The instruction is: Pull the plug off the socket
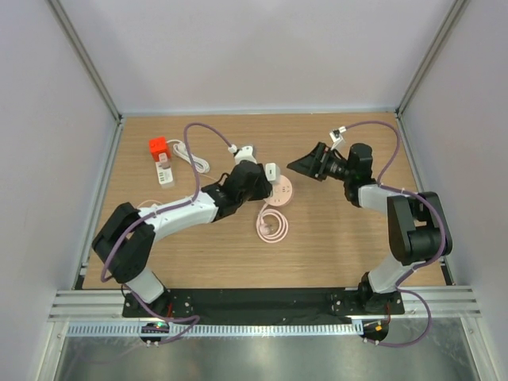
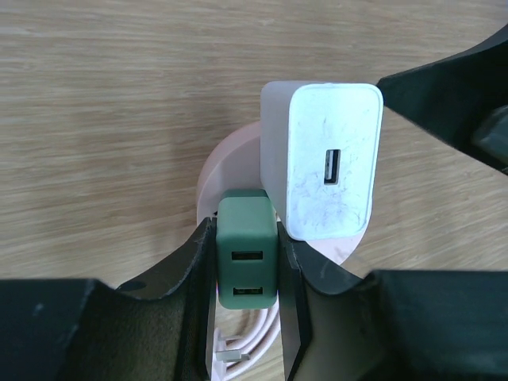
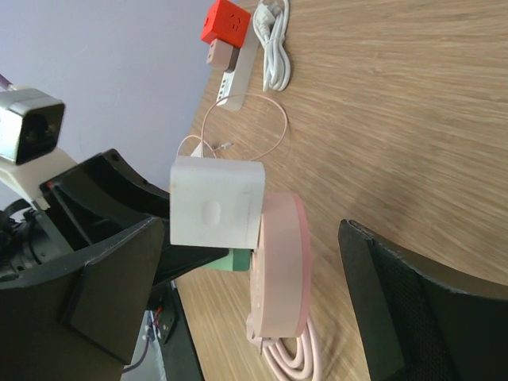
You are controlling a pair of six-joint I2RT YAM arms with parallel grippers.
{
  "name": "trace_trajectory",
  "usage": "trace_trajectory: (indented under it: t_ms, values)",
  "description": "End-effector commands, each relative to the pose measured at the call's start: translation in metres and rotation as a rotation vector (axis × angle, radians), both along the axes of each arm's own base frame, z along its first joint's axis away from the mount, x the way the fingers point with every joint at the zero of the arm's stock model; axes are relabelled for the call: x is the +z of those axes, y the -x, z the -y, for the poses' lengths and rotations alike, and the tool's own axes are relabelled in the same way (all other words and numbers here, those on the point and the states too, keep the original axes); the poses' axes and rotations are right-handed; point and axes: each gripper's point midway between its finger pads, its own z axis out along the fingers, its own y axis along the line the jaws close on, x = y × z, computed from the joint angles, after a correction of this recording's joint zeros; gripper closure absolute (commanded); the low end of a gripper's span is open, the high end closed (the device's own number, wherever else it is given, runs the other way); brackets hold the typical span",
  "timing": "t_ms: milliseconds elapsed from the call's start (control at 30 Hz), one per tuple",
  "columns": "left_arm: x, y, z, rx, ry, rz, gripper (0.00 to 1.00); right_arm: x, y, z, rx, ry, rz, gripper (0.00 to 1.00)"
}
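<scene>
A round pink socket (image 1: 282, 192) is held up over the wooden table, also seen in the left wrist view (image 2: 226, 163) and edge-on in the right wrist view (image 3: 282, 270). A white plug (image 2: 329, 163) and a green two-port plug (image 2: 247, 266) stand in it. My left gripper (image 2: 247, 236) is shut on the green plug, one finger on each side. In the top view the left gripper (image 1: 260, 184) sits at the socket's left edge. My right gripper (image 1: 302, 165) is open and empty, just right of the socket; its fingers straddle the socket and white plug (image 3: 216, 202) without touching.
A pink cable coil (image 1: 272, 227) lies in front of the socket. A white power strip (image 1: 164, 173) with a red cube adapter (image 1: 158, 147) and a white cable (image 1: 190, 156) sit at the far left. Walls enclose the table.
</scene>
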Motion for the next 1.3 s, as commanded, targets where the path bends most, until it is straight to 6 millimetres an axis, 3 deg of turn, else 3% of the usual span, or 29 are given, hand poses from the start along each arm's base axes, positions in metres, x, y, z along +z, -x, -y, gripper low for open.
trace_trajectory:
  t_ms: [0,300,433,733,967,1067,1100,1233,1267]
  values:
    - [0.072,-0.016,-0.002,0.064,0.122,0.175,1.00,0.003,-0.002,-0.014,0.060,0.059,0.040,0.01]
    - [0.101,-0.018,-0.026,0.132,0.094,0.261,1.00,-0.002,0.010,-0.039,0.157,0.086,0.044,0.04]
    - [0.109,-0.020,-0.032,0.156,0.084,0.286,1.00,-0.001,0.021,-0.059,0.222,0.105,0.053,0.10]
    - [0.113,-0.020,-0.030,0.154,0.110,0.283,1.00,-0.007,0.025,-0.072,0.256,0.104,0.015,0.28]
    - [0.111,-0.017,-0.025,0.141,0.149,0.270,1.00,-0.006,0.027,-0.076,0.274,0.092,0.009,0.57]
    - [0.111,-0.016,-0.022,0.134,0.171,0.265,1.00,-0.006,0.027,-0.077,0.281,0.084,0.001,0.84]
    - [0.109,-0.014,-0.021,0.124,0.174,0.259,1.00,-0.006,0.026,-0.077,0.278,0.085,0.002,0.99]
    - [0.105,-0.010,-0.019,0.111,0.191,0.246,1.00,-0.006,0.022,-0.074,0.245,0.111,0.021,0.99]
    - [0.109,-0.009,-0.019,0.108,0.202,0.252,1.00,-0.014,0.019,-0.069,0.206,0.149,-0.004,0.99]
